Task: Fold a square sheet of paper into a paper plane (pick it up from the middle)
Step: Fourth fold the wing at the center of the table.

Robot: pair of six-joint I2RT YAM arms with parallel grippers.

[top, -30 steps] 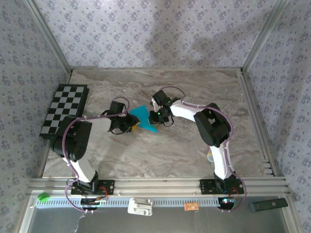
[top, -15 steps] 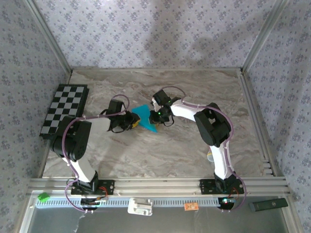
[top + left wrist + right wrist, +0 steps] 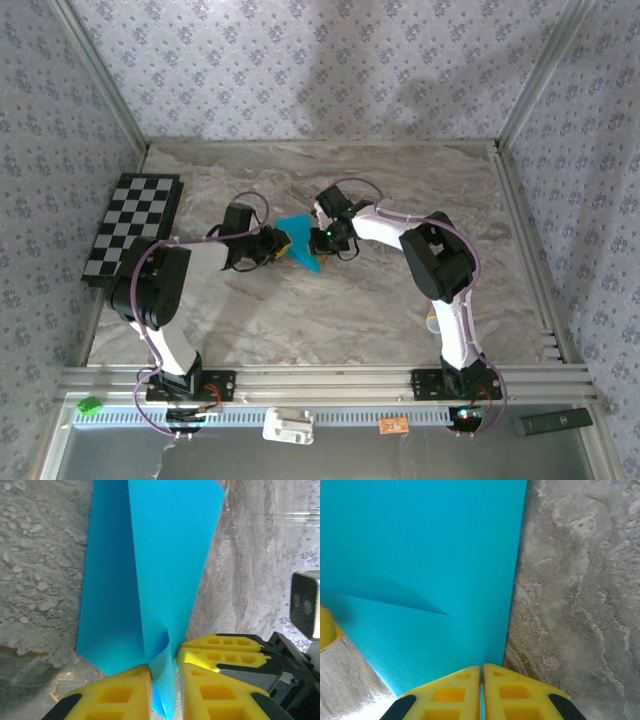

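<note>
The square sheet of paper (image 3: 300,244) is teal-blue and creased, lying mid-table between the two arms. In the left wrist view the paper (image 3: 150,565) shows a long centre fold, and one curled flap stands up between my left gripper's (image 3: 165,692) yellow fingers. These stand narrowly apart: the flap touches the left finger and a slit remains at the right one. My right gripper (image 3: 482,690) is shut on the paper's edge (image 3: 420,555), a thin teal line between its pads. From above, the left gripper (image 3: 279,246) and right gripper (image 3: 318,240) meet at the paper.
A black-and-white checkered board (image 3: 135,225) lies at the table's left edge. Patterned walls close in the back and sides. An aluminium rail (image 3: 320,380) runs along the front. The marble top (image 3: 380,300) in front of the paper is bare.
The left gripper has lifted a little and shifted slightly back, and its jaws have narrowed around the flap. The right jaws have pressed tighter. The paper's near tip has shifted slightly.
</note>
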